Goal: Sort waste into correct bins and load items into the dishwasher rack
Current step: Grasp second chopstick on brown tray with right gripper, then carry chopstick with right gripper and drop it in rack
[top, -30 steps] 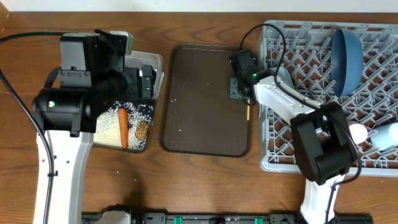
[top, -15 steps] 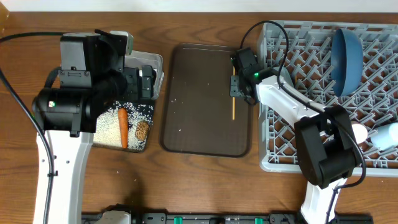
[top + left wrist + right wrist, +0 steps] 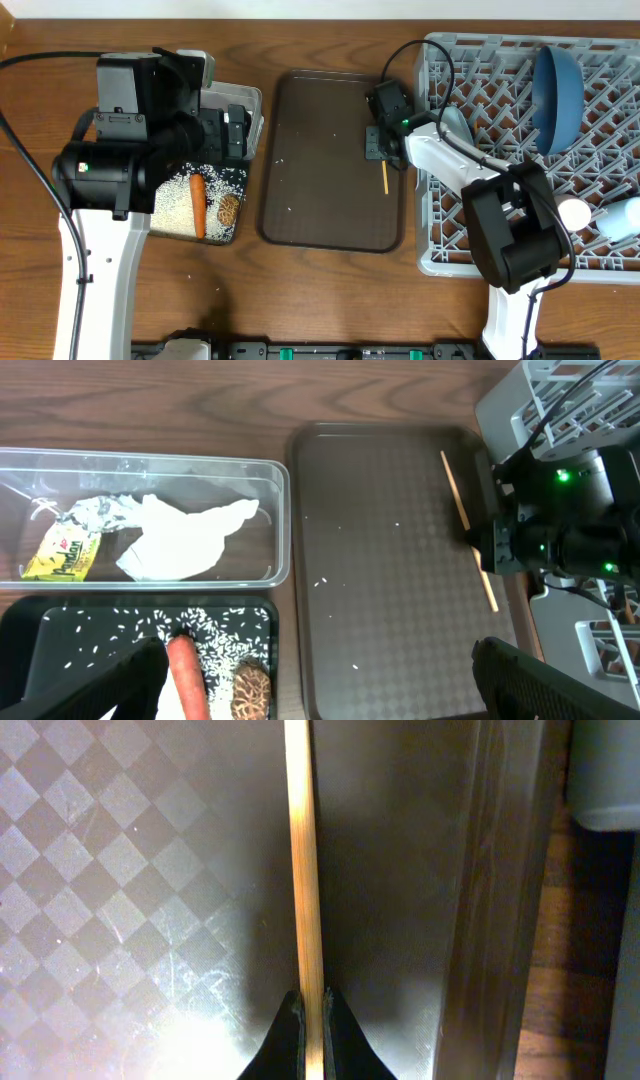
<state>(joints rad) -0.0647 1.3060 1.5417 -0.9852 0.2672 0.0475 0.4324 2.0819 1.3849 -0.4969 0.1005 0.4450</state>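
Note:
My right gripper [image 3: 380,150] [image 3: 311,1020] is shut on a thin wooden chopstick [image 3: 303,860] over the right side of the brown serving tray [image 3: 320,200]; the stick shows in the overhead view [image 3: 384,178] and the left wrist view [image 3: 468,528]. My left gripper [image 3: 330,690] is open above the bins. The clear tub [image 3: 250,468] holds the white wrapper [image 3: 180,535] and yellow packet [image 3: 58,552]. The black tray [image 3: 30,635] holds the carrot [image 3: 188,678], brown lump [image 3: 252,690] and rice [image 3: 225,635]. The grey rack [image 3: 500,100] holds the blue plate [image 3: 557,95] and two cups [image 3: 600,215].
A few rice grains [image 3: 320,583] lie on the brown serving tray. The rack's left wall stands right beside my right gripper. Bare wooden table [image 3: 330,300] lies in front of the trays.
My right gripper barely moved, but the chopstick shifted on the brown tray's right side: left half a second ago, now slightly back right, the stick showing shorter below the gripper. The left arm has not moved.

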